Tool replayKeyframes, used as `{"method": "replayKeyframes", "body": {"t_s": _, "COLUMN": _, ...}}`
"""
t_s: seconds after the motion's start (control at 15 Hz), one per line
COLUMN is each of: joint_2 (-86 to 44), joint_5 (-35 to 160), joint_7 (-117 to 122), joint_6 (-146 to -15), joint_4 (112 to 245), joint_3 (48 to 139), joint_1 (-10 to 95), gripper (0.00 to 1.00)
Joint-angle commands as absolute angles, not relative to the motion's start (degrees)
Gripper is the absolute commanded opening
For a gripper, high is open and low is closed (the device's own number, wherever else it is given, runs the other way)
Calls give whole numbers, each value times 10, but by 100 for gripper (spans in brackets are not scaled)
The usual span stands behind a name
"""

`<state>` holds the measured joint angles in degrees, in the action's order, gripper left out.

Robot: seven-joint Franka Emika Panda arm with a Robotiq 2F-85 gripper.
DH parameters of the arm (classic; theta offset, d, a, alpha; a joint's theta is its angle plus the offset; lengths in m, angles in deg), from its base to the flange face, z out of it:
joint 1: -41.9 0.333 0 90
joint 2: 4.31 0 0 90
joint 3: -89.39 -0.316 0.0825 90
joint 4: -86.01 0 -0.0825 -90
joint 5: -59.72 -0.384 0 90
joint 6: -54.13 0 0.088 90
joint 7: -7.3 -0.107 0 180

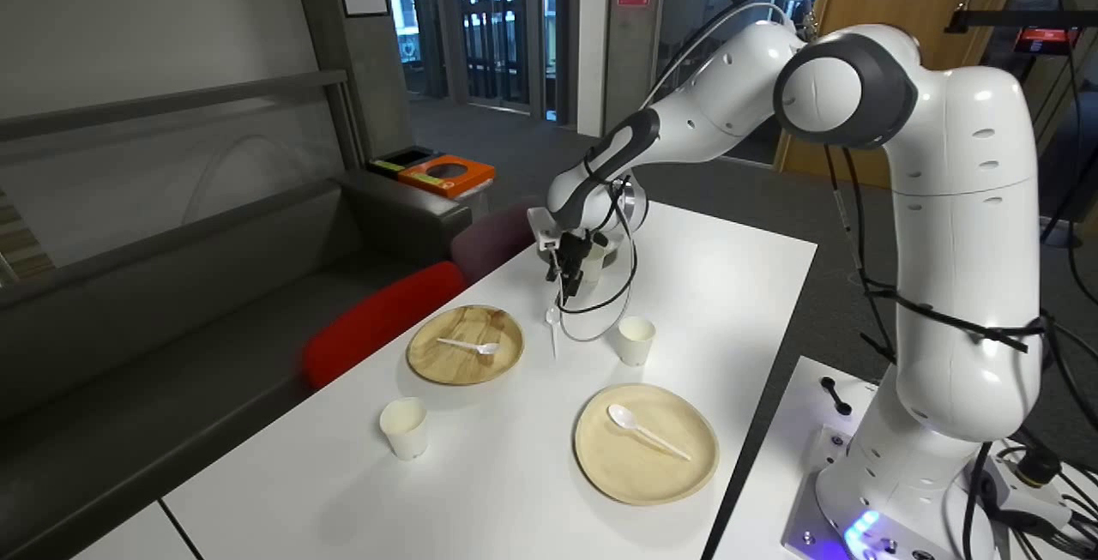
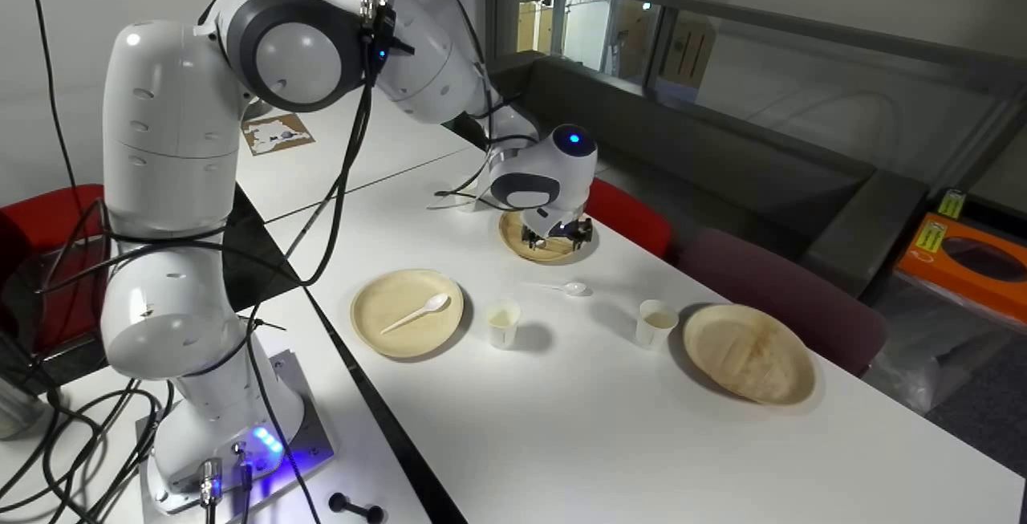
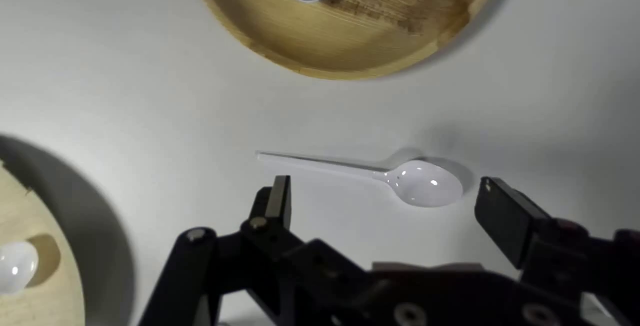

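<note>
The white table (image 1: 497,457) stood beside a dark couch (image 1: 227,294). A little white spoon (image 3: 425,183) lay toward the table edge with the red chair (image 1: 386,320), just beside a wooden plate (image 3: 330,56). The gripper (image 3: 386,198) hung above the spoon, its fingers spread wide and holding nothing. This seemed to be the lining-up part. Picking the spoon up would call for going down and also turning, since the spoon lay long-ways from finger to finger.
</note>
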<state>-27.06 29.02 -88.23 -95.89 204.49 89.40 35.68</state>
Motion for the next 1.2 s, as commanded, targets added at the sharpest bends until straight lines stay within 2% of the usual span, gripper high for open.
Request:
{"method": "replayKeyframes", "body": {"t_s": 0.0, "joint_2": -308, "joint_5": 341, "joint_7": -824, "joint_6": -849, "joint_4": 1968, "joint_3": 913, "joint_1": 354, "gripper": 100}}
{"method": "replayKeyframes", "body": {"t_s": 0.53, "joint_2": -367, "joint_5": 461, "joint_7": -703, "joint_6": -729, "joint_4": 1881, "joint_3": 935, "joint_1": 375, "gripper": 100}}
{"method": "replayKeyframes", "body": {"t_s": 1.13, "joint_2": -392, "joint_5": 563, "joint_7": -542, "joint_6": -727, "joint_4": 1851, "joint_3": 938, "joint_1": 410, "gripper": 100}}
